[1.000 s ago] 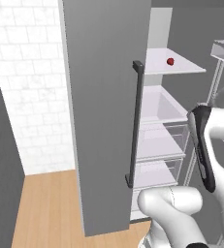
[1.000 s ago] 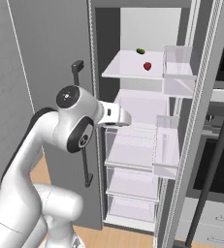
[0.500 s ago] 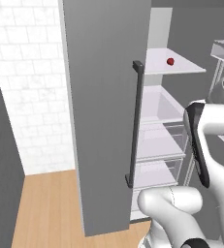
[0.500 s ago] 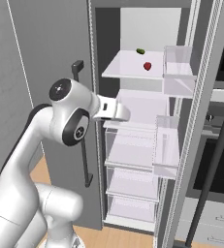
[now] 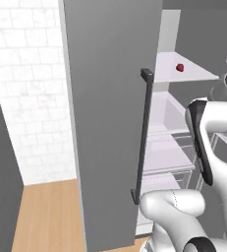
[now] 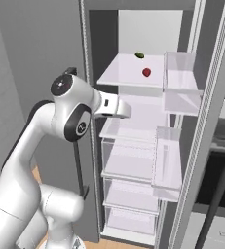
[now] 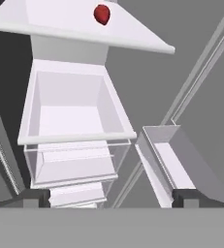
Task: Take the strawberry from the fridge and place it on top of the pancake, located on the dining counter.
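Fridge [image 6: 133, 146] stands open in front of you. Its grey door [image 5: 110, 123] fills the centre of the left base view, black bar handle [image 5: 143, 133] running down its right edge; the door edge sits close beside the arm's elbow at lower right. In the right base view the other door's inner edge [image 6: 206, 121] runs top to bottom along the right side, so you get a narrow channel between the two.

Strawberry [image 7: 102, 14] sits on the top white shelf [image 6: 133, 73], at top centre of the hand view and upper centre of the right base view, apart from the shelf's front lip. A small green item [image 6: 140, 55] lies behind it, further back on the same shelf.

Gripper [image 7: 111, 198] is wide open, nothing between the fingertips [image 7: 36, 197], which show at bottom left and bottom right of the hand view. It's below the top shelf, well short of the berry.

Below the shelf: a white open-topped drawer [image 7: 72, 111], nothing in it that you can see, then clear drawers [image 6: 133, 165] stacked under it. Clear door bins [image 6: 182, 73] at right look bare.
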Controlling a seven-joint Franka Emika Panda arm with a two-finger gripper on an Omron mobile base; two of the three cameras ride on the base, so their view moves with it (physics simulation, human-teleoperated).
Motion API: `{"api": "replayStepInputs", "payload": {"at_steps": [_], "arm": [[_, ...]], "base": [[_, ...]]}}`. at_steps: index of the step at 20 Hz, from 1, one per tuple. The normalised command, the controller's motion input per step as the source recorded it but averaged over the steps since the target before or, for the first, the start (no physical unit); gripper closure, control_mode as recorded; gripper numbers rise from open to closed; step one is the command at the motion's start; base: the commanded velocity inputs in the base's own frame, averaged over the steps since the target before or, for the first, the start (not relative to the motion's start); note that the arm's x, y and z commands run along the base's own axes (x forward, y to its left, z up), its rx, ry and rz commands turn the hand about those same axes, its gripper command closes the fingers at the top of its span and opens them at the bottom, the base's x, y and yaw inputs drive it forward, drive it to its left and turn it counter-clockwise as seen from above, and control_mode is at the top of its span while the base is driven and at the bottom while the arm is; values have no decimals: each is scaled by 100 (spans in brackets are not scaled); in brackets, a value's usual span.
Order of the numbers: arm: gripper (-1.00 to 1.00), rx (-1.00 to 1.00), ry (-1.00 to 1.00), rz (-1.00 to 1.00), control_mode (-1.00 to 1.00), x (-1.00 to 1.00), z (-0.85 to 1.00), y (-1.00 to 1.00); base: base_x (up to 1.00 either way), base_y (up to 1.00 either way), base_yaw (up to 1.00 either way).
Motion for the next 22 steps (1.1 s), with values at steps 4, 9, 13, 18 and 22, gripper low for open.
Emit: {"api": "replayStepInputs", "payload": {"at_steps": [4,9,13,18,22], "arm": [[-100,0,0,0,100,0,0,0],[-100,0,0,0,100,0,0,0],[-100,0,0,0,100,0,0,0],[-100,0,0,0,100,0,0,0],[-100,1,-4,0,-100,3,7,-3]], "base": [[43,-28,0],[27,-46,0],[49,-14,0],[61,-5,0],[0,-16,0]]}}
